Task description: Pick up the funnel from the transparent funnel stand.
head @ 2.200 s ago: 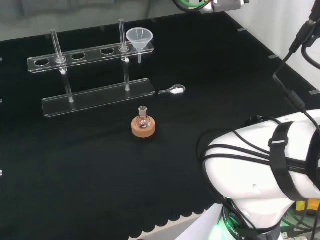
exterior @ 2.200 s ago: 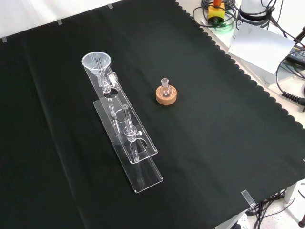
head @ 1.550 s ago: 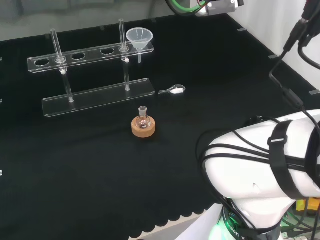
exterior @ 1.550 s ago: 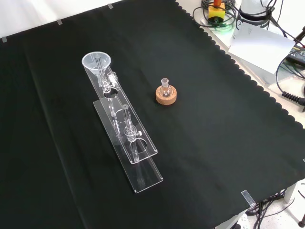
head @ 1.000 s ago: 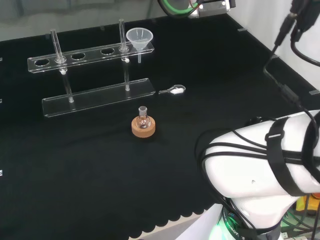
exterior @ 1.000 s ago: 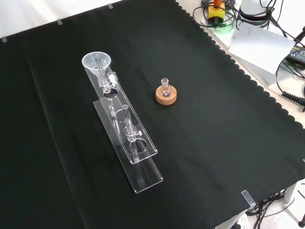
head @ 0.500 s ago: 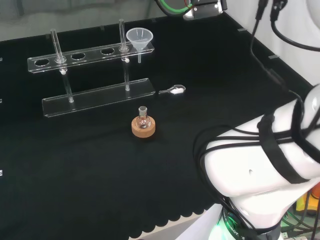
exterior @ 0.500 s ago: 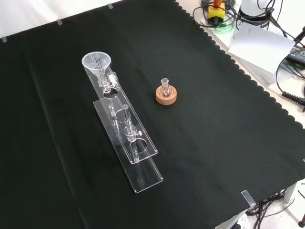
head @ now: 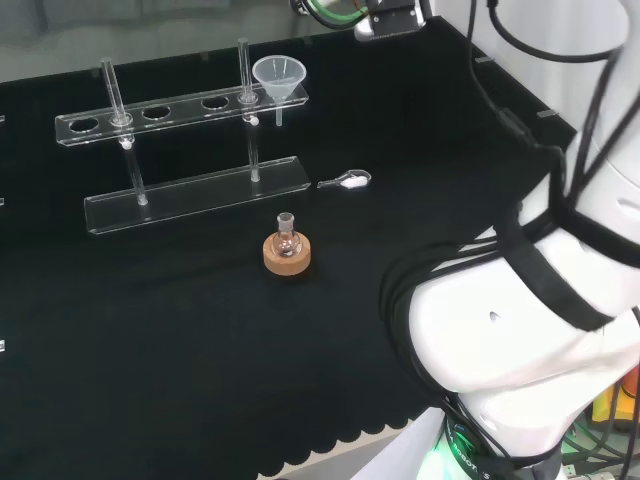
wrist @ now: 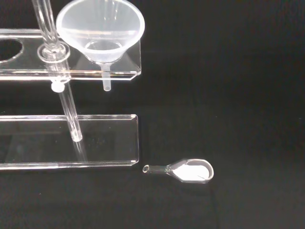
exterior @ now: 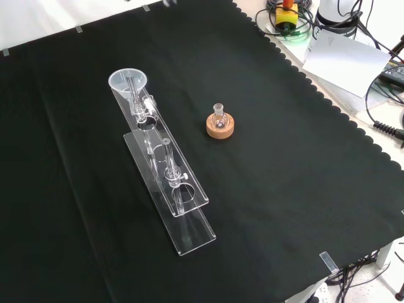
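Black cloth [exterior: 284, 189] covers most of the bench, and on it nothing of the ware has moved during the last two seconds. The funnel [head: 278, 76] sits as before in the end hole of the clear stand [head: 180, 150], at the right end of the upper bar in the head view and at the far end in the front view, with its short stem hanging below the bar. A small flask on a cork ring [head: 287, 252] stands in front of the stand, and a little clear scoop [head: 347, 181] with some white powder lies on the cloth to the right of the base plate, both in the same places.

What has changed is the arm. In the head view the big white links [head: 530, 320] have turned and risen at the right side, and the dark part with green cables at the top edge has travelled to the left, closer to the place above the funnel. The wrist view looks now directly at the funnel [wrist: 100, 28] and the end of the stand, with the scoop [wrist: 188, 170] below them.

I judge that the reach toward the funnel is under way and the grasp is not yet begun. Whether the hand is released or clenched, I cannot tell.
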{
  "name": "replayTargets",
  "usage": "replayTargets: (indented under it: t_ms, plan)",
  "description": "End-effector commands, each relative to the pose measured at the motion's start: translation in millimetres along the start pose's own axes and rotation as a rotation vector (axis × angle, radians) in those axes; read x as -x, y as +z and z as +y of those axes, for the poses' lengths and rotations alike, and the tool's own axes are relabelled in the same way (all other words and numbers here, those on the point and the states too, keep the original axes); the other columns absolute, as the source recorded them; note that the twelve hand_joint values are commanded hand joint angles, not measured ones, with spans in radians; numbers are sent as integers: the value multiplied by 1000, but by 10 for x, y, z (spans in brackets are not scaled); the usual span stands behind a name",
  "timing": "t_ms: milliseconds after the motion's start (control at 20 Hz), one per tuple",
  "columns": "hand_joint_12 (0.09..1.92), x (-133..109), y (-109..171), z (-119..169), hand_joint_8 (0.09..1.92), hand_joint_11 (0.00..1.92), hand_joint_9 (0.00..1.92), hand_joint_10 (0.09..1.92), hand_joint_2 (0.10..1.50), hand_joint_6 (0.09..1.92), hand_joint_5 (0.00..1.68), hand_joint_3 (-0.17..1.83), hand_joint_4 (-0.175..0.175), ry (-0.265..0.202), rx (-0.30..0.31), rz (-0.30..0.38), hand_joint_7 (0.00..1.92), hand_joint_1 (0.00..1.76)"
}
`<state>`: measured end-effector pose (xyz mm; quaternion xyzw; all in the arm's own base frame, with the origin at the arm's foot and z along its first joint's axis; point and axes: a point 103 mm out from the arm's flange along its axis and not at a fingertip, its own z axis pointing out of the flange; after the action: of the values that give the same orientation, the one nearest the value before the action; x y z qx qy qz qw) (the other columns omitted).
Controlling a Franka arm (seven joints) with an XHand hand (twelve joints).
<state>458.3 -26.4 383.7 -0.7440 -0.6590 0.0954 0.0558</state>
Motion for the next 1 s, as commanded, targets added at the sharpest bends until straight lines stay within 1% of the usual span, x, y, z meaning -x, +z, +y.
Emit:
replayTargets:
  t_ms: [50,100,150,350,450,600,700,800,1000]
  plan:
    - [1404,-13,104,385,530,14,231,635,1131,87,224,295,18,-45,-22,-14,95,145]
    - [1407,-41,117,398,533,13,235,638,1113,87,223,288,17,-47,-27,-24,101,170]
    - [1409,-78,141,406,538,13,242,642,1090,87,222,278,16,-58,-32,-18,109,208]
    - [1424,-187,211,508,561,29,274,663,971,87,211,230,9,-67,-74,-33,132,433]
    - [1439,-255,247,560,573,58,287,673,919,87,208,212,7,-72,-94,-42,133,519]
    - [1446,-364,294,649,632,115,285,702,849,87,202,246,2,-84,-134,-61,95,570]
    - [1448,-425,315,710,665,142,276,724,790,87,189,306,-6,-84,-160,-69,58,587]
    - [1449,-481,322,763,680,190,280,740,741,87,174,355,-16,-84,-170,-73,35,609]
    - [1446,-560,351,848,690,265,298,756,688,87,160,421,-30,-101,-186,-86,24,643]
